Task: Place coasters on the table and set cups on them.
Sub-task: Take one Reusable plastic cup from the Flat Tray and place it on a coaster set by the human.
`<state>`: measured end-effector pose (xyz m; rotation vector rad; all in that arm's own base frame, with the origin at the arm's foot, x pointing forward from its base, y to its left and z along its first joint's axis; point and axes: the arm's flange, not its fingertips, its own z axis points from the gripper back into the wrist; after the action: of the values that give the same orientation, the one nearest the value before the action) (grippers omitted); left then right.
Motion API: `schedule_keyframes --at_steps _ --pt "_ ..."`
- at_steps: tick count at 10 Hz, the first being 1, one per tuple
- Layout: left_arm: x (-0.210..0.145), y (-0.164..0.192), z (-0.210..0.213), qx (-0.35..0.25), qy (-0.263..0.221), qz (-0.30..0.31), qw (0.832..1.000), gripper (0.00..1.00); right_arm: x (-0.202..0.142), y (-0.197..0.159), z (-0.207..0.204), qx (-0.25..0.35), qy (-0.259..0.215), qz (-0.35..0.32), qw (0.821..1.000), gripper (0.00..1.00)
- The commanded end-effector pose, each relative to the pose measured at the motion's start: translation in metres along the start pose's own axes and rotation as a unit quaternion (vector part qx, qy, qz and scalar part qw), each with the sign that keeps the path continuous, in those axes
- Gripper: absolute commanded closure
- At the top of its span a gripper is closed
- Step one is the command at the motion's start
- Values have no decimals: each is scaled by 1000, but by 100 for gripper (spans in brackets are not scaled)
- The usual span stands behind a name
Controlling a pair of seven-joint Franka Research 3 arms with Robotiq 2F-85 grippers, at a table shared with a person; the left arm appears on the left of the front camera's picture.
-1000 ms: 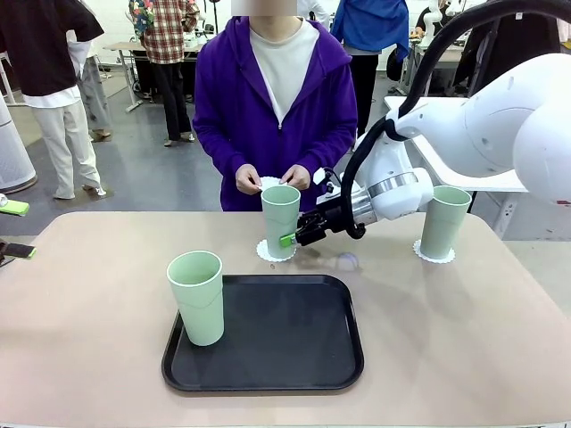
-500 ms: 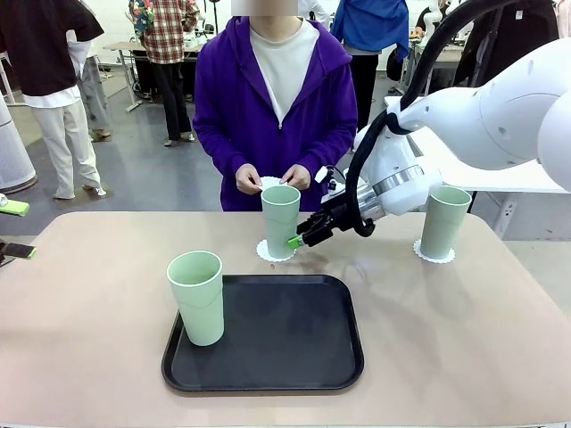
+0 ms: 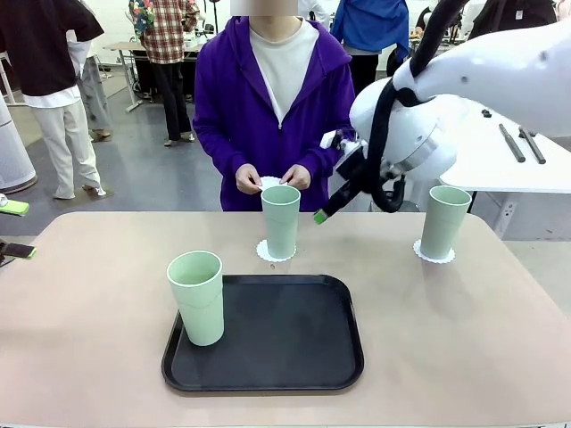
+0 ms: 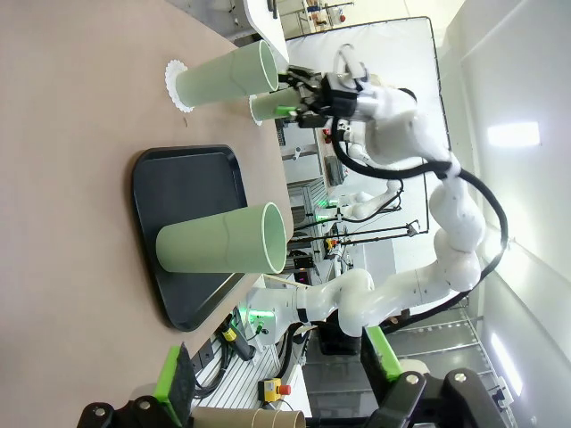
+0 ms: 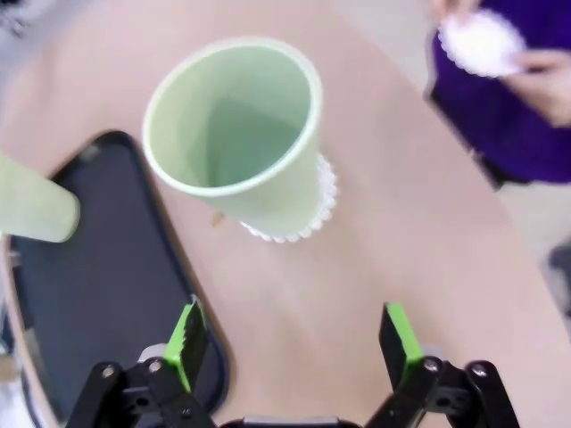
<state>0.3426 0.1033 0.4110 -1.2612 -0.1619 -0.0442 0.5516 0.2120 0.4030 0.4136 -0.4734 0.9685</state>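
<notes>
Holds right fingers [image 5: 189,343] wide, empty, above the tabletop [image 3: 464,312] near the middle cup [image 3: 281,221] on its coaster [image 3: 264,252]. Holds left fingers [image 4: 174,390] wide too. Shows second cup [image 3: 443,221] on coaster [image 3: 434,258] at right, third cup [image 3: 198,297] on tray [image 3: 294,339], last coaster [image 3: 268,184] in person's hands [image 3: 248,178].

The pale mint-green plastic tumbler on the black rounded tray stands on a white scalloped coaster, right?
No. The pale mint-green plastic tumbler on the black rounded tray stands directly on the bare tray, with nothing under it, as the front view shows.
</notes>
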Motion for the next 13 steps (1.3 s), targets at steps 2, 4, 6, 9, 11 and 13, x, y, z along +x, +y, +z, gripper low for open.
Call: schedule_keyframes --at_steps 2,4,6,9,11,13 --pt "1 -2 0 -9 -5 -8 1000 0 34 39 56 -76 116 -81 987 0" --pt "1 -2 0 -9 -5 -8 1000 0 68 53 75 -93 137 -109 980 0" --pt "1 -2 0 -9 -5 -8 1000 0 77 63 73 -95 158 -118 976 0" --pt "1 -2 0 -9 -5 -8 1000 0 72 72 80 -94 155 -116 976 0" --pt "1 -2 0 -9 -5 -8 1000 0 72 72 80 -94 155 -116 976 0" --pt "1 -2 0 -9 -5 -8 1000 0 72 72 80 -94 155 -116 976 0"
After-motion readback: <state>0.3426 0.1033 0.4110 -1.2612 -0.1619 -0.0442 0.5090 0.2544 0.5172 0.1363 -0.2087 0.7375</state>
